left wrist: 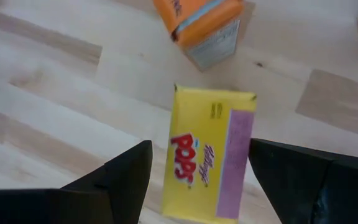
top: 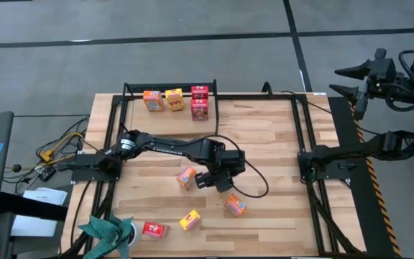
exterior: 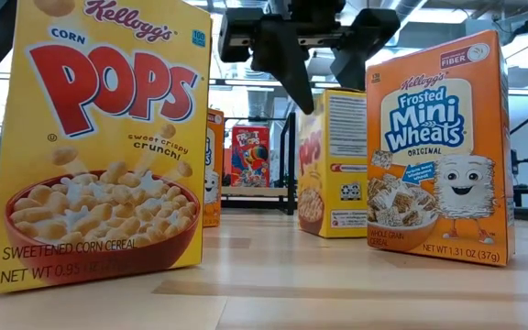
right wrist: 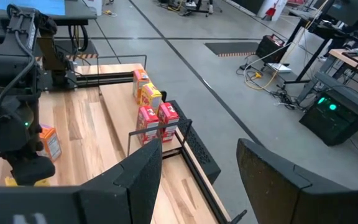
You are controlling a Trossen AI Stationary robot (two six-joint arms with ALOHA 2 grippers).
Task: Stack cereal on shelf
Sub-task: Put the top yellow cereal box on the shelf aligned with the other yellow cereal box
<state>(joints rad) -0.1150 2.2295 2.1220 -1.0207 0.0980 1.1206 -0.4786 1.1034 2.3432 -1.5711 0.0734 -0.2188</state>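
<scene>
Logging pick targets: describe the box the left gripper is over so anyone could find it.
On the table, follow the left arm to mid-board, where the left gripper hangs open. The Pops box sits right below, between its fingers. It is yellow; the orange box beside it lies outside the fingers.

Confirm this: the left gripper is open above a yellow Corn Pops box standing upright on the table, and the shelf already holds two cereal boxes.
Not quite. The high view shows four cereal boxes on the shelf, not two. The rest holds: the left gripper is open above the yellow Corn Pops box standing upright on the table.
</scene>
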